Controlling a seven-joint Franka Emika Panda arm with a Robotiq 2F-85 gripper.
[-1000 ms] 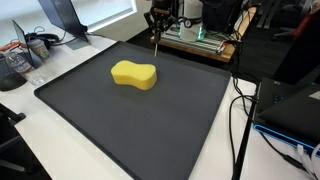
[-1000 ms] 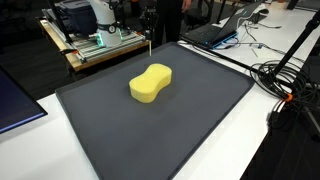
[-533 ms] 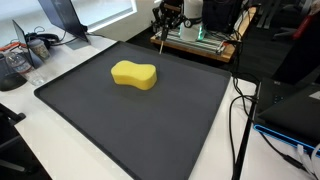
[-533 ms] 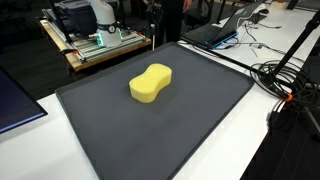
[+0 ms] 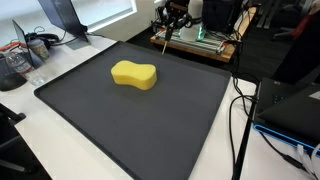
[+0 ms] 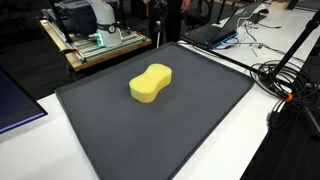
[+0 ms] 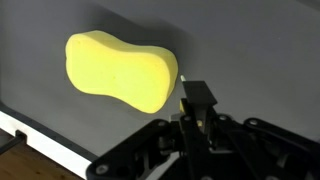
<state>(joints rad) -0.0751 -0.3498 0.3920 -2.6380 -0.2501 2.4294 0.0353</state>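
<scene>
Sponge [image 5: 134,74] lies on dark mat [image 5: 150,125] atop white table [image 5: 60,150].

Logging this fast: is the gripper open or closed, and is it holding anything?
Gripper: closed, apparently on a thin stick.

Bright even light, blurred wrist-view foreground

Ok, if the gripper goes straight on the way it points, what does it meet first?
The gripper would likely meet the dark mat first, just beside the end of the yellow sponge, led by the thin stick in its fingers. Depth is unclear; it might clip the sponge.
</scene>
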